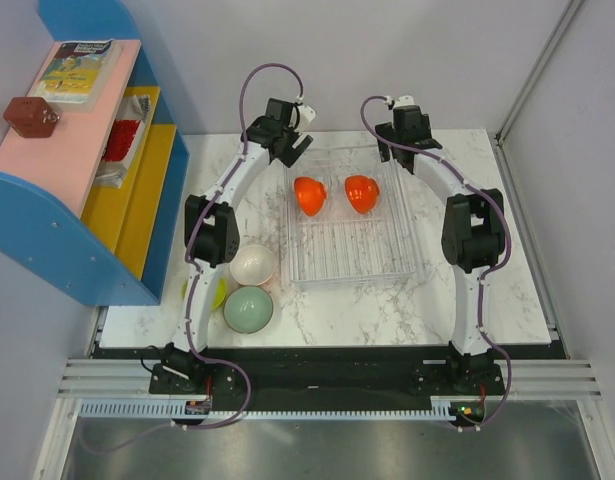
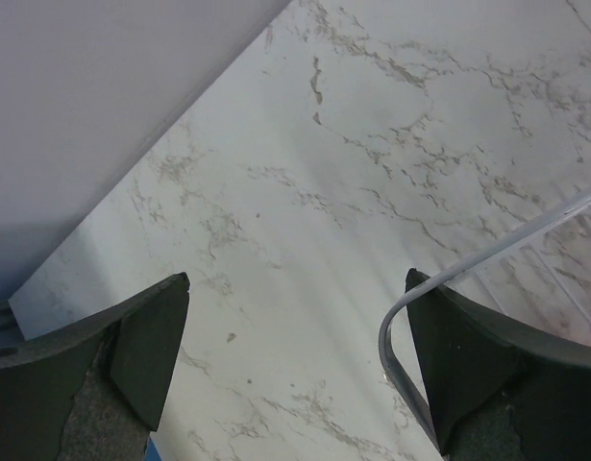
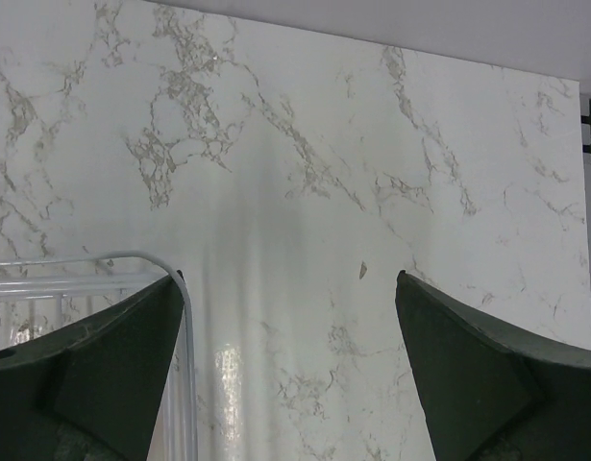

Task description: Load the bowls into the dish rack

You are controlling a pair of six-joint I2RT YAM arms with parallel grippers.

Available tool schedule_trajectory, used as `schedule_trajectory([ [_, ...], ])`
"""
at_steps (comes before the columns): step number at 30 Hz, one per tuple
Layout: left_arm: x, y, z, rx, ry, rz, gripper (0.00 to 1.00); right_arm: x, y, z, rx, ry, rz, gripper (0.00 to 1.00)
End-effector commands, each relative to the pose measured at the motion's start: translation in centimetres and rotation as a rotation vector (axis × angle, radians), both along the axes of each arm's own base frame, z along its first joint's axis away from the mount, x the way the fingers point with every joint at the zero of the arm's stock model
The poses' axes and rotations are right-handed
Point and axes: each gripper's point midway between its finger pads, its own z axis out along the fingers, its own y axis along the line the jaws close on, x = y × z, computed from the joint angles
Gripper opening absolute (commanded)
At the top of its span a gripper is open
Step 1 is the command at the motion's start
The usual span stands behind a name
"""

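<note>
Viewing from above, rack: the clear plastic dish rack [image 1: 412, 266] sits mid-table on the white veined table [image 1: 507, 290]. It is rectangular, with low walls and thin ribs across its floor.
Top view, loaded bowls: the left red-orange bowl [image 1: 310, 195] and the right red-orange bowl [image 1: 361, 193] stand tipped on edge at the rack's far end, side by side and apart. The ribs probably prop them that way to save room.
Top view, waiting bowls: the white-inside bowl [image 1: 253, 265] and the grey-green bowl [image 1: 248, 309] rest mouth-up on the table, left of the rack's near end. The lime-yellow bowl [image 1: 219, 293] lies further left, mostly hidden behind the left arm. All are round and glossy.
Top view, grippers: the left gripper [image 1: 299, 148] hangs by the rack's far-left corner and the right gripper [image 1: 387, 150] by its far-right corner. Neither is near any waiting bowl.
Top view, progress: two of five bowls are loaded, and the other three lie on the left arm's side, so that arm likely picks next.
Left wrist, pincer: the left gripper [image 2: 300, 331] is spread wide and holds nothing, its dark matte fingers [image 2: 151, 336] over bare marble.
Left wrist, rack: the dish rack [image 2: 386, 336] shows only a rounded see-through corner rim beside the right-hand finger. No bowl is in sight.
Right wrist, pincer: the right gripper [image 3: 290, 355] is likewise wide and empty above the table.
Right wrist, rack: the dish rack [image 3: 84, 283] shows its curved corner and pale ribs at the left finger. No bowl is visible.
</note>
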Motion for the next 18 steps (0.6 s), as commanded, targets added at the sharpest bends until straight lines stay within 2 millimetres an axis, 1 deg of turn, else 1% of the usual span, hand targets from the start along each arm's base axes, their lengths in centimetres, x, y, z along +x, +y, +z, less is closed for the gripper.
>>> schedule_trajectory([
  [1,4.0,0.8,4.2,0.072,-0.221,0.043,1.0,0.6,-0.1,1.4,0.039,-0.067,-0.041,0.98],
  [2,4.4,0.6,4.8,0.068,-0.254,0.046,1.0,0.4,0.0,1.4,0.047,-0.065,-0.037,0.98],
  [3,4.6,0.5,4.9,0.074,-0.267,0.046,1.0,0.1,0.2,0.9,0.055,-0.051,-0.028,0.98],
  [4,4.7,0.3,5.1,0.069,-0.276,0.042,1.0,0.0,0.3,0.9,0.068,-0.049,-0.024,0.98],
  [5,4.9,0.2,5.2,0.067,-0.285,0.038,1.0,-0.3,0.4,1.4,0.078,-0.054,-0.018,0.98],
  [6,5.0,-0.2,5.3,0.065,-0.298,0.03,1.0,-0.6,0.8,1.1,0.09,-0.043,-0.002,0.98],
  [7,5.0,-0.5,5.5,0.063,-0.305,0.025,1.0,-0.8,0.9,1.2,0.097,-0.043,0.002,0.98],
  [8,5.0,-0.7,5.6,0.062,-0.309,0.02,1.0,-1.0,1.1,1.9,0.105,-0.052,0.013,0.98],
  [9,5.0,-1.1,5.7,0.061,-0.314,0.014,1.0,-1.2,1.1,1.9,0.108,-0.05,0.017,0.98],
  [11,5.2,-1.4,6.2,0.049,-0.335,0.012,1.0,-1.4,1.3,2.9,0.117,-0.067,0.025,0.98],
  [15,5.1,-2.0,6.8,0.024,-0.351,0.009,1.0,-1.8,1.3,4.0,0.125,-0.081,0.034,0.98],
  [16,4.8,-2.0,8.2,0.006,-0.365,0.009,1.0,-2.0,1.4,4.8,0.129,-0.092,0.035,0.98],
  [17,4.3,-2.4,7.4,-0.016,-0.338,-0.004,1.0,-2.1,1.3,5.0,0.131,-0.095,0.036,0.98],
  [18,4.0,-2.6,7.5,-0.033,-0.331,-0.011,1.0,-2.3,1.4,5.0,0.135,-0.094,0.037,0.98],
])
